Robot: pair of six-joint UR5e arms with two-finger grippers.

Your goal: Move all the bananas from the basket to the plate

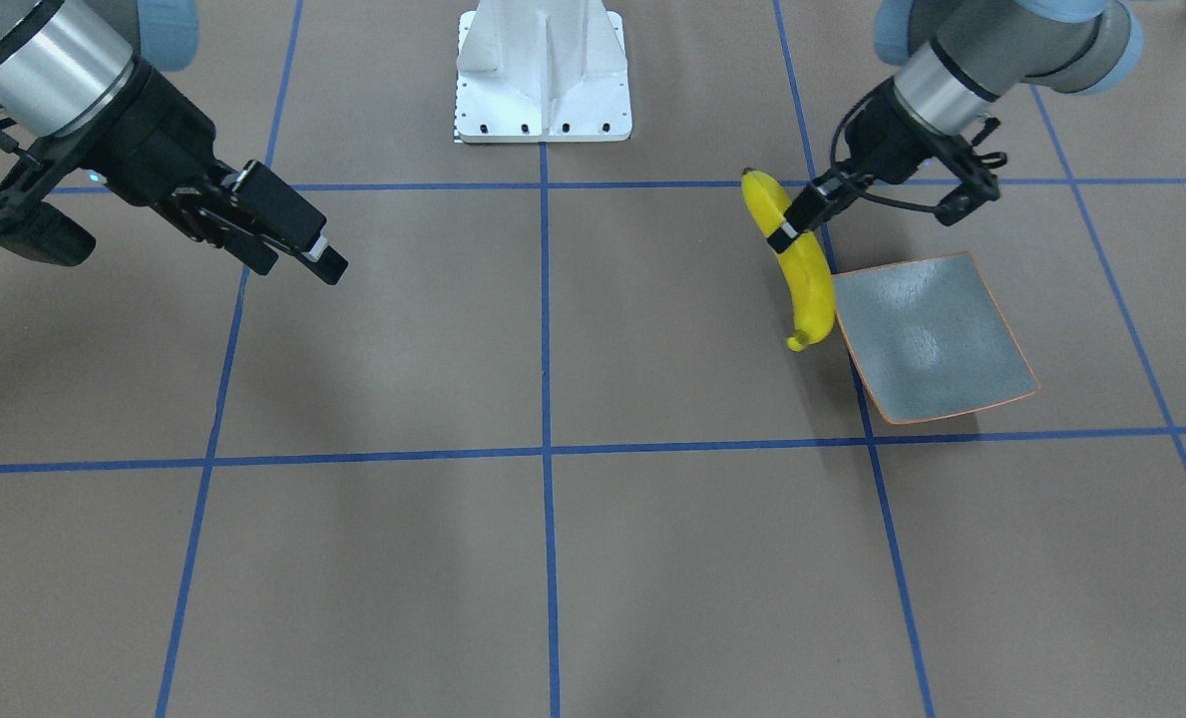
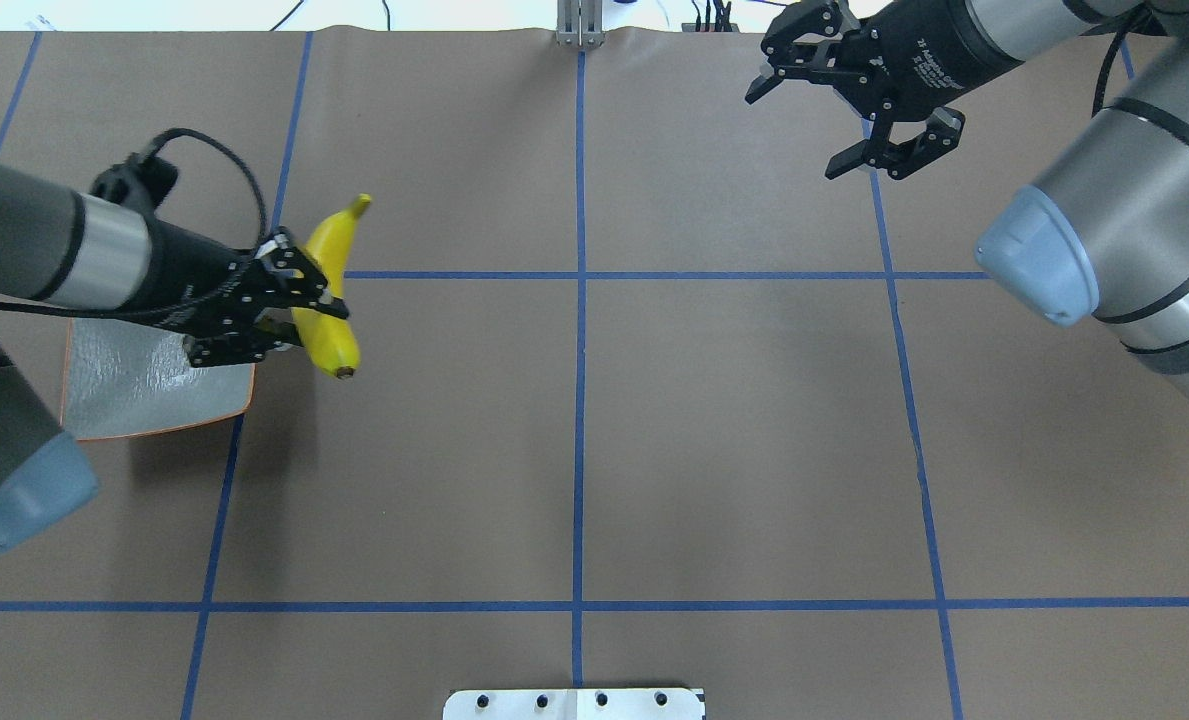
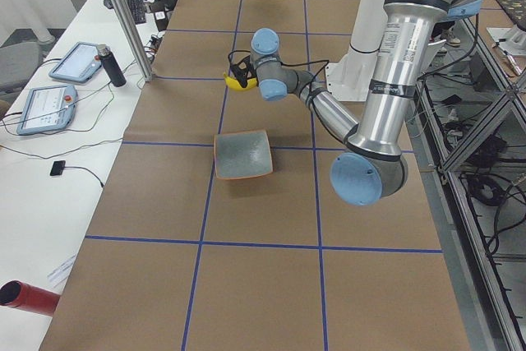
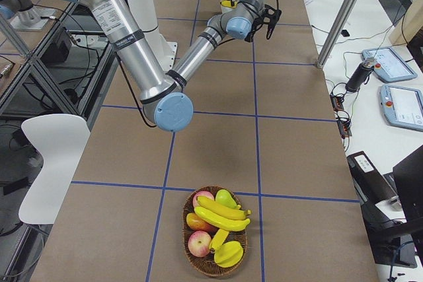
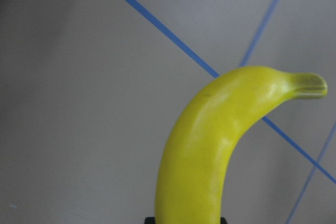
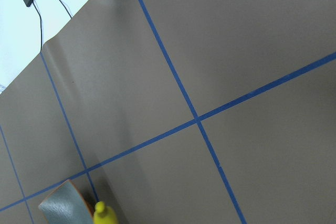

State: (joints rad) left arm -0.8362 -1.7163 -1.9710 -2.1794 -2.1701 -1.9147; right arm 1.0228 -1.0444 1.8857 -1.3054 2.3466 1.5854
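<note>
The left gripper (image 2: 306, 320) is closed around the middle of 1 banana (image 2: 332, 250). In the overhead view the banana is at 2 o'clock from the plate (image 2: 149, 402), just beside its edge. The right gripper (image 2: 796, 130) is wide open and holds nothing. In the basket (image 4: 192, 260) lie other bananas (image 4: 221, 214).

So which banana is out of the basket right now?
The banana clamped in the left gripper, near the plate; the other bananas lie in the basket.
</note>
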